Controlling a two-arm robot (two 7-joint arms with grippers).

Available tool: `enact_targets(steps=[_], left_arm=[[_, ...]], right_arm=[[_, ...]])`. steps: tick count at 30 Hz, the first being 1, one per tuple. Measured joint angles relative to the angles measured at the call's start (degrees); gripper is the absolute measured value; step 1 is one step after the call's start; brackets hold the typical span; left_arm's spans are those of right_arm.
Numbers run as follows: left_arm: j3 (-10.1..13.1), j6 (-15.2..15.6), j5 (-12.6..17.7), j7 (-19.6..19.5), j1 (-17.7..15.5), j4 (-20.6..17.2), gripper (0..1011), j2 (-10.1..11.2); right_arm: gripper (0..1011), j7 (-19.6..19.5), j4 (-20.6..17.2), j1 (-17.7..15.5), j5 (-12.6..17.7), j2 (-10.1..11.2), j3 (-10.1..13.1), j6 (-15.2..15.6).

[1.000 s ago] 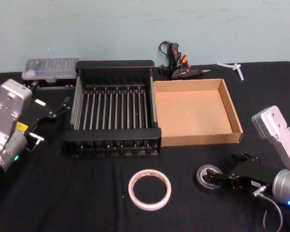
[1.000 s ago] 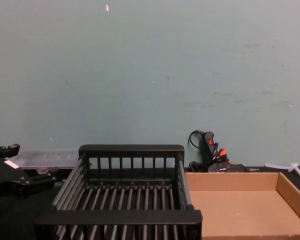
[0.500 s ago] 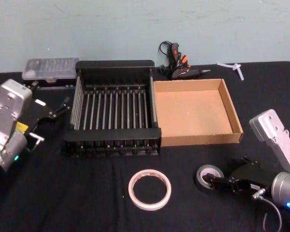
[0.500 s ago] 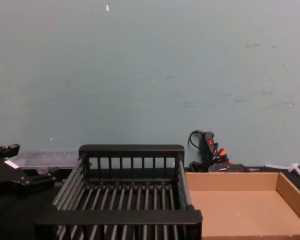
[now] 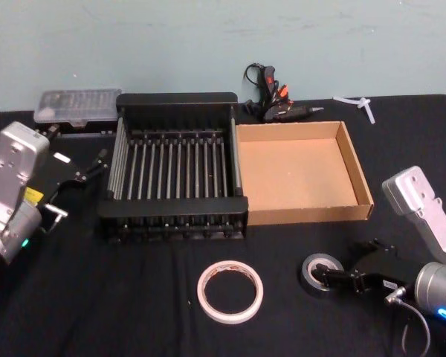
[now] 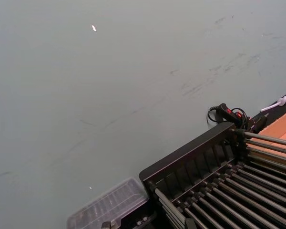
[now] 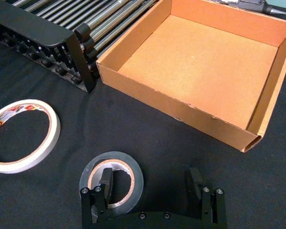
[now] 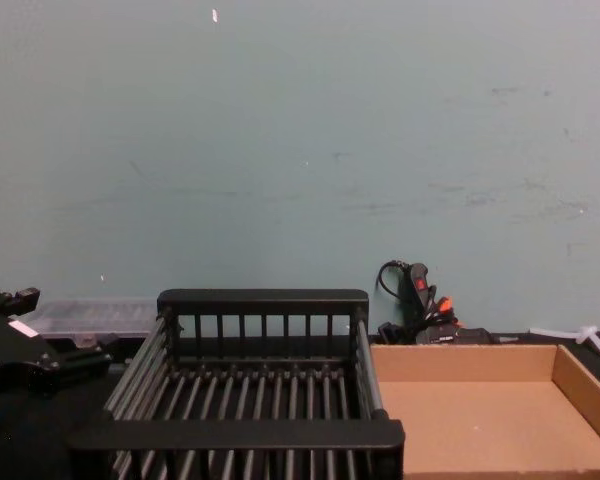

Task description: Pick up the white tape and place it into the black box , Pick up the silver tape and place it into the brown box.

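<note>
The right gripper [image 7: 150,188] sits low on the black tablecloth with its fingers spread wide, one finger [image 7: 105,183] down inside the pale core of the small, thick silver tape [image 7: 112,178], the other well outside the roll. A good grasp probably means closing on the roll's wall, then lifting straight up before carrying it over the near wall of the shallow brown box [image 5: 366,195]. The large, thin white tape [image 5: 230,291] lies just beside on the cloth, near enough to be nudged. The black box [image 5: 177,102], a slatted crate, touches the cardboard one. The left gripper [image 5: 85,172] hangs parked beside the crate; it is fully open.
</note>
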Motion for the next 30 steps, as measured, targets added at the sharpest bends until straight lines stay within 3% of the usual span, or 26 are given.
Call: enact_targets(steps=[23,30], left_arm=[[0.0,0.0,0.0,0.0,0.0,0.0,1001,0.0],[0.0,0.0,0.0,0.0,0.0,0.0,1001,0.0]], right_arm=[[1002,0.42,0.55,0.64,-1.22,-0.55,-0.43,0.12],[874,0.41,0.54,0.61,-1.14,-0.55,-0.41,0.11]])
